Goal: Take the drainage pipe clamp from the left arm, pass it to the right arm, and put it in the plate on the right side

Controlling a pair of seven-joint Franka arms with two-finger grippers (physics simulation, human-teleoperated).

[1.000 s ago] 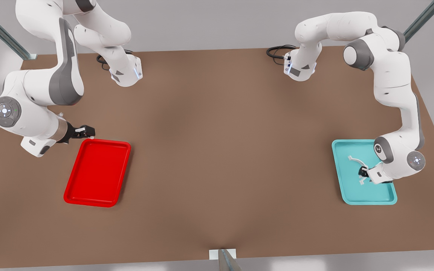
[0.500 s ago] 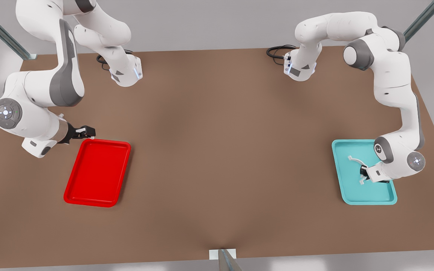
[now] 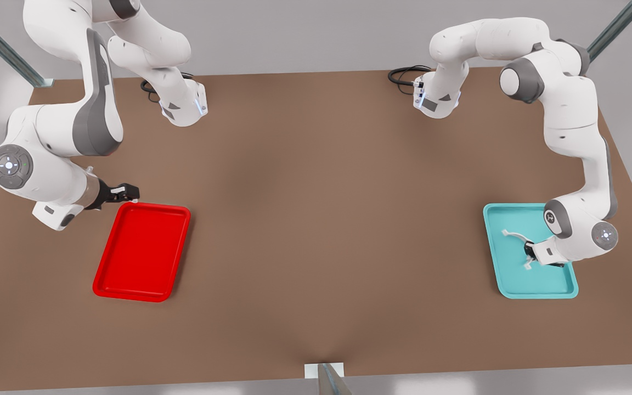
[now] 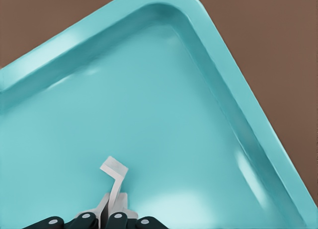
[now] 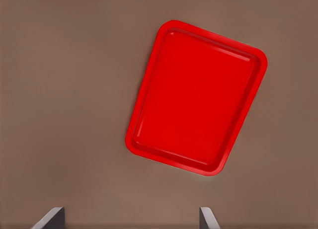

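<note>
The drainage pipe clamp, a thin white arc with tabs, is over the teal tray at the front view's right. My left gripper is shut on its middle. In the left wrist view one tab end of the clamp sticks out from the left gripper above the teal tray. The red plate lies at the front view's left with nothing in it. My right gripper hovers open beside its far corner. In the right wrist view the plate lies ahead of the right gripper.
Both arm bases stand at the far edge of the brown table, each with a black cable beside it. A metal post stands at the middle of the near edge.
The left gripper has shifted slightly with the clamp, whose far tab end has swung a little toward the front view's left. The right arm has barely moved.
</note>
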